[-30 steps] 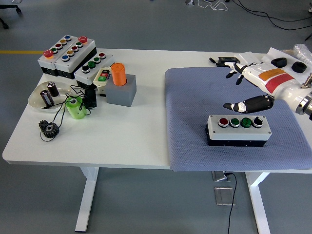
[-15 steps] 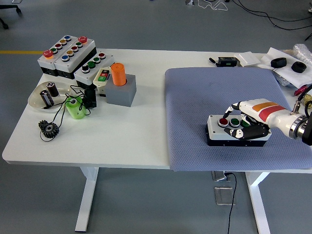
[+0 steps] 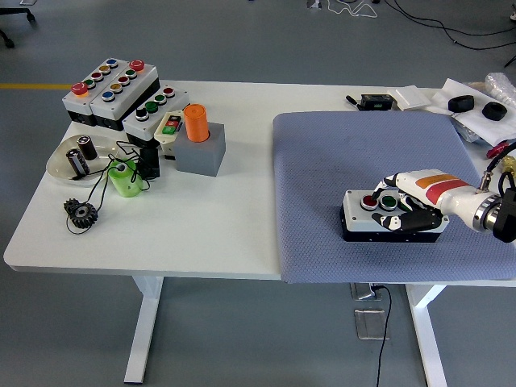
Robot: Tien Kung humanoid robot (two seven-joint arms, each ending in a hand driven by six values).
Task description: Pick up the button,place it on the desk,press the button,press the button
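Observation:
A grey-topped button box (image 3: pixel 364 219) with a black base lies on the blue mat (image 3: pixel 322 161) at the right. Its red button (image 3: pixel 369 201) and one green button (image 3: pixel 388 202) show; the other two are under my hand. My right hand (image 3: pixel 401 201) comes in from the right edge and lies over the box's right half. Its white fingers (image 3: pixel 393 181) curl over the top toward the back edge, and the black thumb (image 3: pixel 413 221) lies over the top near the front edge. The box sits flat on the mat.
At the back left stand three more button boxes (image 3: pixel 121 89), an orange cylinder in a grey block (image 3: pixel 197 137), a small pendant switch (image 3: pixel 169 125), a green cylinder (image 3: pixel 125 177), a dish of batteries (image 3: pixel 76 157) and a black gear (image 3: pixel 81 213). Small black items lie at the back right (image 3: pixel 472 105).
My right hand came down from above the mat onto the button box, then settled lower with fingers and thumb closing over it. The box has not moved.

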